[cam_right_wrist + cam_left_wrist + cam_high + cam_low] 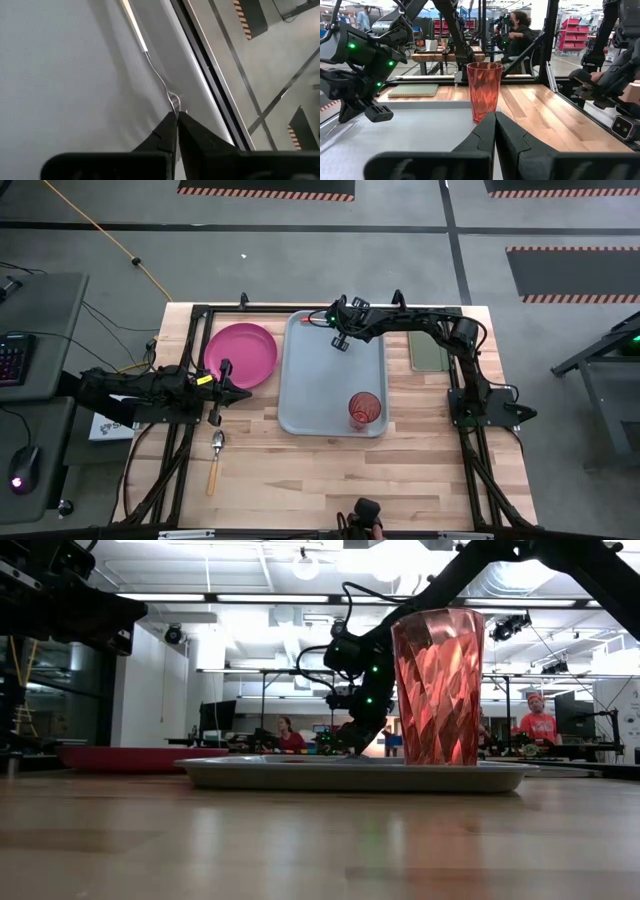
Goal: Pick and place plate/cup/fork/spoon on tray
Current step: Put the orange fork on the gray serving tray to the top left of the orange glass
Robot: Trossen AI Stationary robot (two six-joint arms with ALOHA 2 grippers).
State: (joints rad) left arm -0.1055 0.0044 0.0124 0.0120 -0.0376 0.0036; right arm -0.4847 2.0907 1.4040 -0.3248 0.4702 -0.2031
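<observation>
Here, ribbed translucent cup (365, 409) upright on smooth rounded tray (310, 395); fork (160, 80) flat.

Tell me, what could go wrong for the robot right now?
1. The fork lies hard against the far rim of the tray, and the right gripper pinches only its tine end, so it could slip out or tip over the rim.
2. The cup stands upright at the tray's near right corner, so a low swing of the right arm might topple it.
3. The shut left gripper hangs just beyond the spoon and could nudge it if lowered.
</observation>
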